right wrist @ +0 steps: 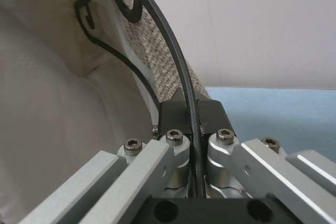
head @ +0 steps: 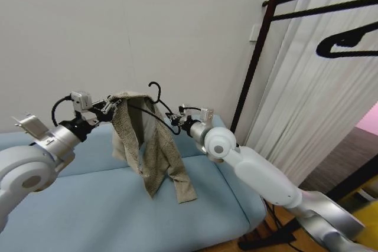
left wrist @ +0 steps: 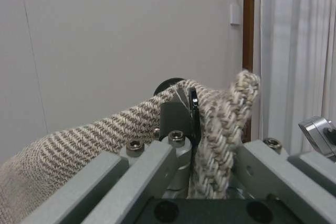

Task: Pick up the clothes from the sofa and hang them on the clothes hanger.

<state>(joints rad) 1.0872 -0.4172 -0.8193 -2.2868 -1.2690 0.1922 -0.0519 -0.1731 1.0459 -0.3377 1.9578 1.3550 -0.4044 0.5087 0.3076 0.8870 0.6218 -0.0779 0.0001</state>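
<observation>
A beige knitted sweater point(head: 150, 151) hangs in the air above the light blue sofa point(head: 88, 205), draped over a black hanger point(head: 155, 91). My left gripper point(head: 111, 107) is shut on the sweater's shoulder; in the left wrist view the knit point(left wrist: 220, 129) bunches between its fingers. My right gripper point(head: 177, 123) is shut on the hanger's arm; in the right wrist view the black hanger bar point(right wrist: 181, 72) runs straight into its closed fingertips point(right wrist: 176, 116). The sweater's inside point(right wrist: 58, 108) lies beside the bar.
A dark clothes rack point(head: 260, 45) stands to the right of the sofa, with another black hanger point(head: 348, 41) on its rail. White curtains point(head: 319, 98) hang behind it. A plain wall backs the sofa.
</observation>
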